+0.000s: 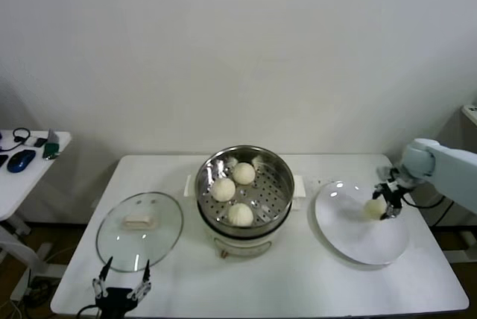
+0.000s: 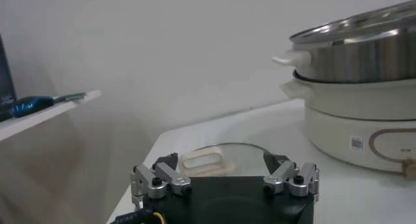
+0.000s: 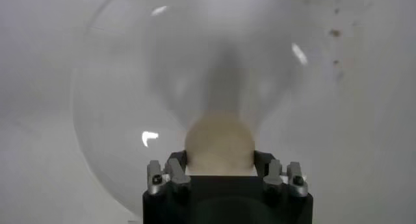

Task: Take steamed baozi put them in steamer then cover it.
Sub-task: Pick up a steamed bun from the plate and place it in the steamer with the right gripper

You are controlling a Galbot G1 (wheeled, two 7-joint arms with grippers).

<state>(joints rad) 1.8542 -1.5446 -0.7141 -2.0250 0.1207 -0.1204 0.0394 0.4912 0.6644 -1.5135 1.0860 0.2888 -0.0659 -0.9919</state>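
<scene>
The steamer (image 1: 282, 177) stands mid-table, uncovered, with three baozi (image 1: 223, 189) on its perforated bottom. Another baozi (image 1: 374, 208) is held up above the white plate (image 1: 358, 241) to the right. My right gripper (image 1: 387, 203) is lifting above the plate with its fingers against both sides of that baozi (image 3: 219, 141); in the right wrist view the gripper (image 3: 220, 158) shows the bun filling the gap. The glass cover (image 1: 140, 229) lies flat to the left of the steamer. My left gripper (image 1: 121, 278) hangs open near the table's front edge, just before the cover (image 2: 240, 155), holding nothing.
A side table (image 1: 30, 177) at the far left carries a blue mouse (image 1: 21, 160) and headphones. The steamer's metal basket and cream pot base (image 2: 364, 50) rise to one side of the left gripper (image 2: 221, 160). A wall stands close behind the table.
</scene>
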